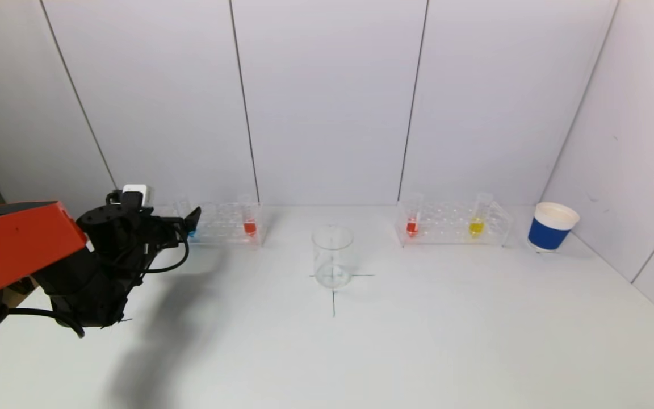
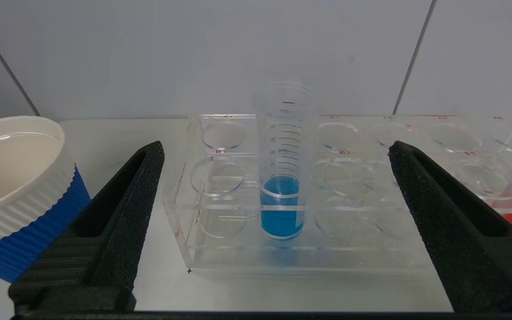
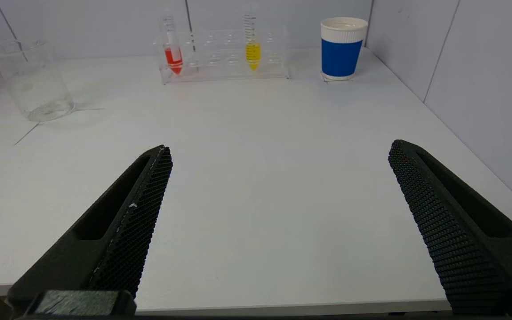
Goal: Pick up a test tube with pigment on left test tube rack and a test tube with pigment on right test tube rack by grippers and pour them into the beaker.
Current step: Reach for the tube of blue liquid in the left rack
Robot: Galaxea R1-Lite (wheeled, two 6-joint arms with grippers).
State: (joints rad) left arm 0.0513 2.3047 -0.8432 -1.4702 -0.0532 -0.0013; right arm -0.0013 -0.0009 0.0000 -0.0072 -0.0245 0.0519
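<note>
White table backed by pale wall panels, seen from above. At the far left stands the left test tube rack, clear acrylic, holding a blue-pigment tube near its left end and a red-pigment tube near its right end. Small red hole labels on the rack read B1, B3, B5 and A3; others are too faint to read. The blue tube carries printed graduation marks whose numbers are not legible.

The left gripper sits just in front of this rack, its two black fingers spread wide on either side of the blue tube without touching it. A white-and-blue ribbed paper cup stands just left of the rack.

The empty glass beaker sits at the centre of the table on a drawn cross mark.

The right test tube rack is at the far right, with a red tube and a yellow tube. A second blue-and-white cup stands to its right.

The right gripper hangs over the near edge of the table, well apart from its rack, fingers spread wide and holding nothing.
</note>
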